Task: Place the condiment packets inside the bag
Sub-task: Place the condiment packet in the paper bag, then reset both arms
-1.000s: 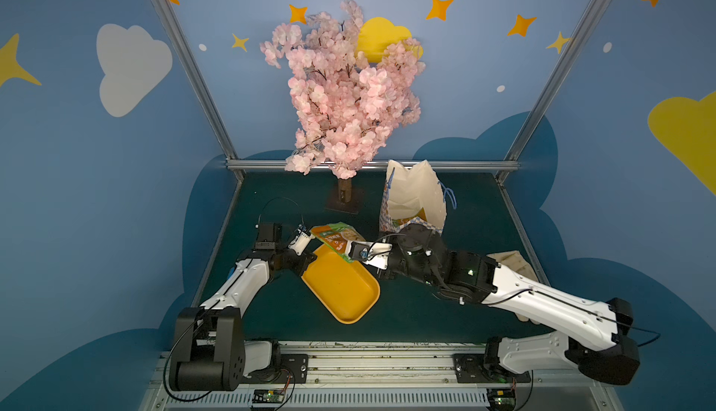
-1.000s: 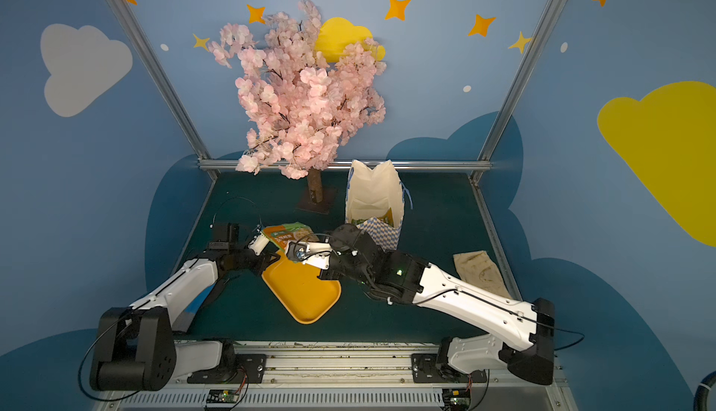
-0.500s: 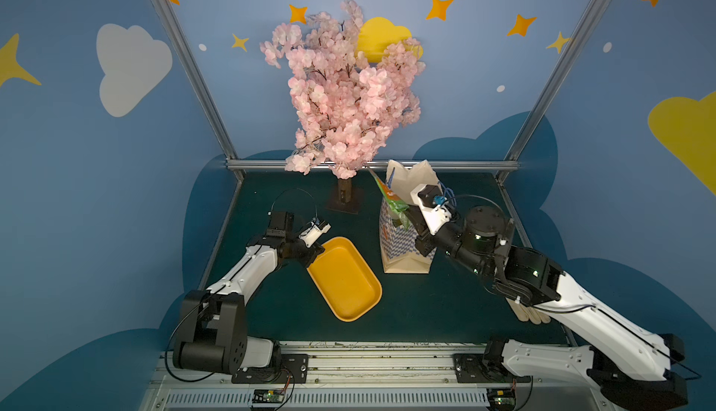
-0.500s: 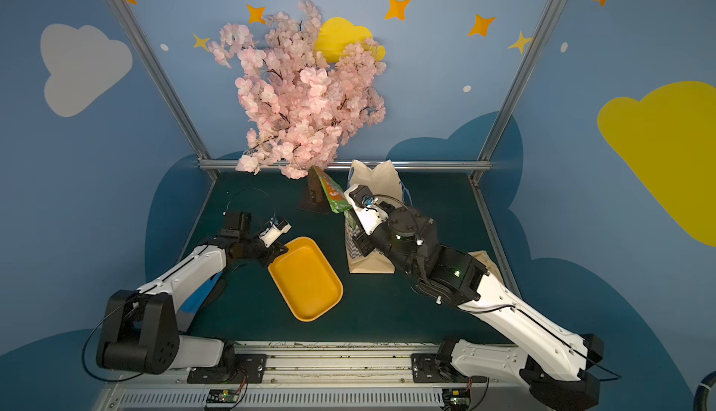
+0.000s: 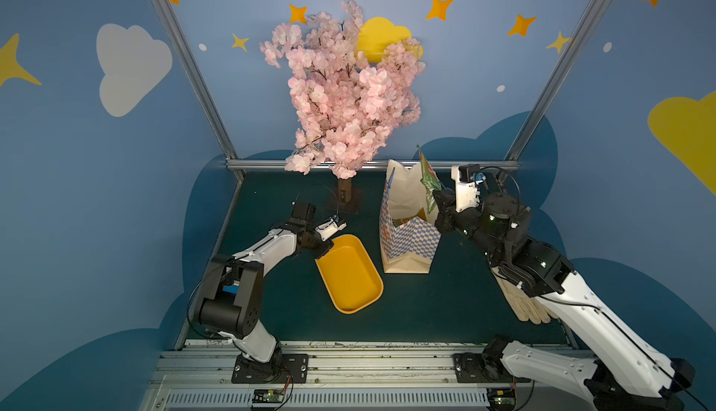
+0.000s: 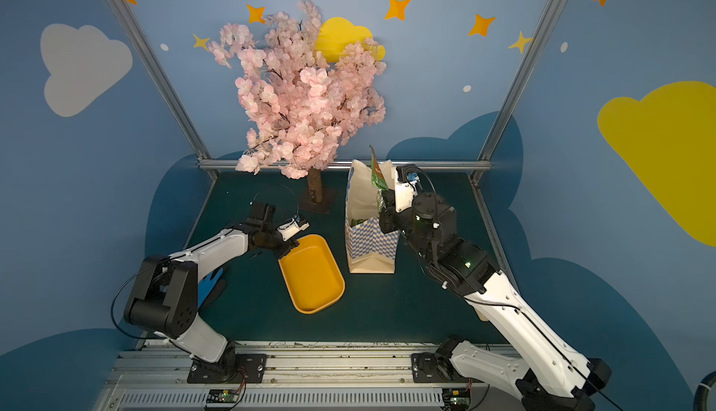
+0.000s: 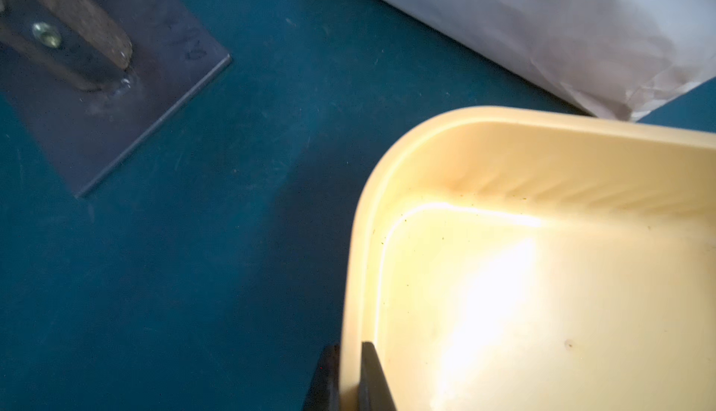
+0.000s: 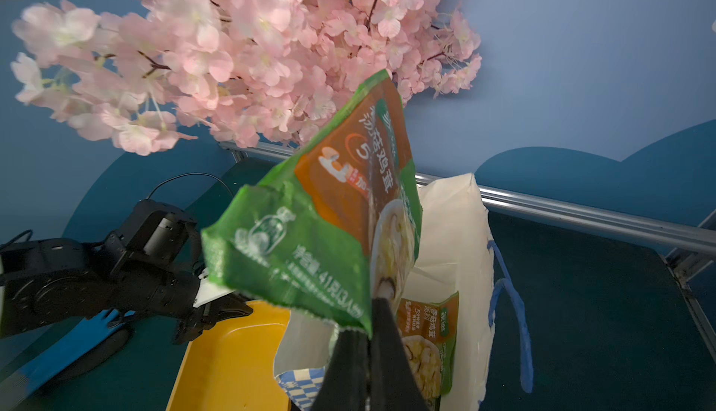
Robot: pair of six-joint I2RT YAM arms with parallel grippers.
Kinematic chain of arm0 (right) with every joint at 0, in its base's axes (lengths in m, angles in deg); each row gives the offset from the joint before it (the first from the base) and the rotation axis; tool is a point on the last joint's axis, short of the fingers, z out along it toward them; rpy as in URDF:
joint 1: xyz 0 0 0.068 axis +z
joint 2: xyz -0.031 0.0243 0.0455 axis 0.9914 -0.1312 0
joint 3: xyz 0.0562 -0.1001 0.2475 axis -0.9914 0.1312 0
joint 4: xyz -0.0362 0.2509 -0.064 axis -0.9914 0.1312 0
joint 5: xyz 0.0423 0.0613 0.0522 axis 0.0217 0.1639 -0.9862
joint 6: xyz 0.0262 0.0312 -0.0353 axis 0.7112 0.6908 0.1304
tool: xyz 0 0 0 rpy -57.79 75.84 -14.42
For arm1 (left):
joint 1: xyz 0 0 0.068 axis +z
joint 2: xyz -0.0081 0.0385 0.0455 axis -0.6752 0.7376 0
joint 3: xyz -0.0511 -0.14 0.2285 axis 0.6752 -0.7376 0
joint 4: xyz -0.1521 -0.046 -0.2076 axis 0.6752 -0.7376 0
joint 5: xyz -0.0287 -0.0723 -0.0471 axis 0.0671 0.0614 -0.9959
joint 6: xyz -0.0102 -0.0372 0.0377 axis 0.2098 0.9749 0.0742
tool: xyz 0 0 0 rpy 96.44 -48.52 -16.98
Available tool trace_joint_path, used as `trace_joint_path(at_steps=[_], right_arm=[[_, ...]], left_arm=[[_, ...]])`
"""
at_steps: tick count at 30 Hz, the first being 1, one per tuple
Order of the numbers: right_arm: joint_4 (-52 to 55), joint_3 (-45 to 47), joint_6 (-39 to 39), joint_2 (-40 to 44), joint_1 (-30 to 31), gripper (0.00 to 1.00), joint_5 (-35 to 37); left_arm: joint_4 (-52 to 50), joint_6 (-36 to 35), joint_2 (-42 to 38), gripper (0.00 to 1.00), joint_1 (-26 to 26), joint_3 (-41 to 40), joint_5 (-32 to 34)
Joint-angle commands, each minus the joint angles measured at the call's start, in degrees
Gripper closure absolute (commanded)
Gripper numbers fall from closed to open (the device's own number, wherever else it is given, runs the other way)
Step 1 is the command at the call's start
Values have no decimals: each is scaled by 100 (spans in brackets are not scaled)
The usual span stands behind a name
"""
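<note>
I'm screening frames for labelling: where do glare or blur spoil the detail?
Left wrist view: glare bleaches the yellow tray floor nearly white. Right wrist view: the held packet smears at one green corner, blossoms soft. Both top views: evenly lit, sharp; the bag reads clearly.

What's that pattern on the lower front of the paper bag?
Blue-and-white checks on the bag, above a plain cream bottom strip; clearest in a top view.

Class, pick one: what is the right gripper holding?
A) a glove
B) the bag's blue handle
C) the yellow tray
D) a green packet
D: the right gripper is pinched on a green packet at the mouth of the bag.
</note>
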Motion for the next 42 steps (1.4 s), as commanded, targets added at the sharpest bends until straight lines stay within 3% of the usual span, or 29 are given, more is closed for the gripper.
trace_joint_path(at_steps=[1,7,10,12,15,18,20,24,31,35,38,40,42], right_arm=[[182,-343,277,-366,-240,100,-288],[300,-759,328,-985,-495,100,-570],[393,-1000,298,-1215,-495,100,-658],[477,-1162,243,-1347,-495,98,-668],[556,-1302,123,-1435,-472,64,-576],[628,-1356,120,-1381,-441,47,-311],[643,-1344,121,-1268,-428,32,-119],[580,-1273,73,-921,-384,5,103],[332,-668,-192,-113,-406,2,725],[-307,385,-231,617,-623,2,2014],[-1408,1569,-679,1170,-926,2,2706],[-2851,2729,-1208,1375,-1177,2,3198],[-3926,3703,-1468,1403,-1538,2,3145]], left_arm=[[583,134,-10,85,-5,125,691],[771,493,-765,24,108,-244,805],[605,678,-1346,2,316,-446,493],[349,898,-1692,0,560,-471,183],[-27,1180,-2061,0,979,-448,-270],[-175,1517,-2390,0,1416,-475,-453],[-151,1848,-2602,0,1697,-525,-441],[87,2555,-2961,0,2013,-748,386],[630,2999,-2802,0,2220,-1304,140],[1716,3392,-2451,0,2195,-2035,38],[2794,3620,-2264,0,2095,-2597,224],[3686,3684,-2153,0,1937,-3029,472],[4717,3639,-2021,0,1678,-3426,915]])
